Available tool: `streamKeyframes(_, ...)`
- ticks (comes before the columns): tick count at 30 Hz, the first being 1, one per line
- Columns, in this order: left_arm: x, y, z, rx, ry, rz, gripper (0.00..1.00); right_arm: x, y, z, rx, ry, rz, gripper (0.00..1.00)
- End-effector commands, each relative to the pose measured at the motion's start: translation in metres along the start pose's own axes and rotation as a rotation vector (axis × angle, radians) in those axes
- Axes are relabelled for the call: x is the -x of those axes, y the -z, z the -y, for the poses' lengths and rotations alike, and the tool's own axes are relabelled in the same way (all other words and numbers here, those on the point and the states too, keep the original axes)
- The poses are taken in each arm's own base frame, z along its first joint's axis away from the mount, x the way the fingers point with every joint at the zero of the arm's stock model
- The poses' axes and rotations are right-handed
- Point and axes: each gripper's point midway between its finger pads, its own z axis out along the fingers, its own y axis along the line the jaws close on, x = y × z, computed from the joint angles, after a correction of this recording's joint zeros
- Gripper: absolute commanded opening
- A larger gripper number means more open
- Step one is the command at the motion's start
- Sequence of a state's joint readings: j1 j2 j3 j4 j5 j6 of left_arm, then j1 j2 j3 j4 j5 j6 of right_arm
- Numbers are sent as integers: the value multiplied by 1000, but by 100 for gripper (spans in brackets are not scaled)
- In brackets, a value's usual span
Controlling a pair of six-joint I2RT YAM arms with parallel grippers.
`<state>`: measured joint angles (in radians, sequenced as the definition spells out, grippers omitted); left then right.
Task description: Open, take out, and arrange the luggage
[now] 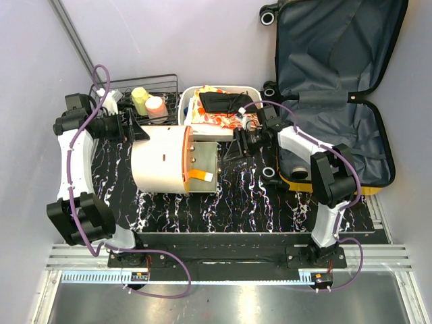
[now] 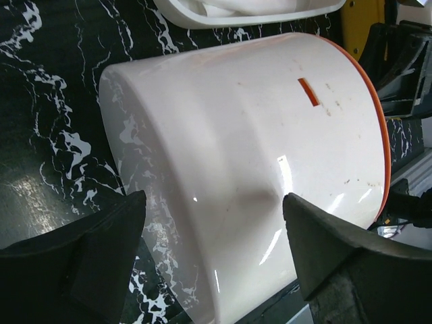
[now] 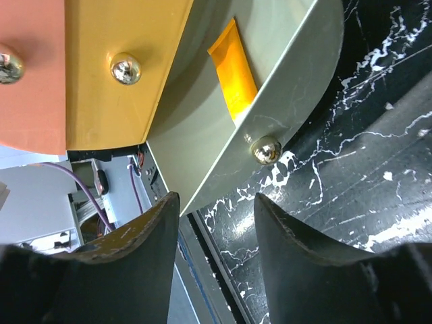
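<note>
Both released: left gripper (image 2: pixel 214 199) hovers over drawer unit (image 2: pixel 236 121), right gripper (image 3: pixel 216 202) should close squarely on its open drawer (image 3: pixel 283 81)

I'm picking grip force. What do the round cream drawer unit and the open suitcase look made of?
Cream drawer unit: likely glossy plastic, judging by sharp highlights and small scuffs. Luggage: dark grey lining looks like matte fabric, creased and slack; its yellow edge seems hard plastic.

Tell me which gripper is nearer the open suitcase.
Right. The right gripper is just left of the suitcase; the left gripper is farther left, past the round drawer unit.
</note>
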<state>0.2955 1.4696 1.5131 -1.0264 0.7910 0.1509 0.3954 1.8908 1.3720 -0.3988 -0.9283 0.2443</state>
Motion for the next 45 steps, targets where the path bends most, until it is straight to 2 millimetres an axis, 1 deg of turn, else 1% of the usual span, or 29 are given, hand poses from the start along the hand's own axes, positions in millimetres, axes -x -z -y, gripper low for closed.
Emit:
streamKeyframes(1,-3,5,10,-36,-33,20,85,-8,-17,-6,92,22,-67,49)
streamKeyframes(3,-6,3,9,-41,-26,11,84,-6,-26,-4,121,18,-86,45)
streamKeyframes(4,-6,3,8,-41,-23,8,84,-5,-31,-6,139,31,-93,41)
streamKeyframes(6,-8,1,8,-46,-15,3,83,-3,-40,-9,174,32,-105,40)
streamKeyframes(7,-9,0,8,-47,-10,0,82,1,-45,-11,190,53,-96,40)
streamKeyframes(8,-9,0,8,-48,-9,-1,82,0,-51,-16,210,61,-104,40)
streamKeyframes(10,-12,-2,7,-52,-2,-9,80,8,-58,-21,244,77,-94,40)
streamKeyframes(11,-13,-2,6,-52,2,-11,77,11,-62,-26,258,91,-93,39)
streamKeyframes(13,-15,-5,8,-59,5,-21,74,17,-70,-28,278,97,-86,37)
streamKeyframes(14,-16,-6,7,-61,2,-23,71,23,-73,-33,289,113,-77,36)
streamKeyframes(15,-16,-8,8,-61,8,-29,71,21,-80,-34,300,92,-91,32)
streamKeyframes(16,-17,-9,7,-62,10,-30,71,25,-84,-37,313,109,-80,30)
streamKeyframes(17,-17,-10,7,-62,9,-31,70,29,-86,-39,321,96,-75,30)
streamKeyframes(18,-17,-11,7,-65,14,-34,68,28,-94,-41,336,91,-82,30)
streamKeyframes(19,-19,-13,7,-67,20,-38,67,36,-97,-47,362,133,-54,30)
streamKeyframes(20,-19,-14,5,-66,26,-39,67,39,-99,-51,377,106,-54,30)
streamKeyframes(21,-20,-15,6,-66,33,-42,66,38,-103,-50,396,102,-61,31)
streamKeyframes(22,-21,-16,5,-68,39,-44,66,41,-106,-54,415,126,-50,32)
streamKeyframes(23,-21,-17,5,-69,38,-44,65,41,-110,-53,418,99,-55,33)
streamKeyframes(25,-23,-17,5,-65,41,-47,65,46,-112,-55,435,113,-37,33)
streamKeyframes(27,-24,-18,4,-66,40,-49,65,44,-117,-54,444,77,-43,31)
streamKeyframes(28,-24,-18,3,-63,45,-51,65,46,-119,-55,453,87,-32,27)
streamKeyframes(29,-24,-18,4,-63,43,-51,65,44,-121,-53,457,54,-38,25)
streamKeyframes(31,-24,-19,3,-61,44,-51,65,44,-123,-56,473,69,-26,21)
streamKeyframes(32,-24,-19,3,-61,42,-52,65,40,-127,-56,474,54,-32,17)
streamKeyframes(36,-26,-20,1,-57,49,-56,65,42,-135,-61,483,63,0,13)
streamKeyframes(38,-27,-20,1,-59,48,-58,65,41,-138,-60,483,44,5,12)
streamKeyframes(43,-30,-20,2,-61,59,-63,65,45,-141,-58,475,50,40,8)
streamKeyframes(45,-31,-19,3,-59,55,-60,66,45,-135,-61,467,67,56,7)
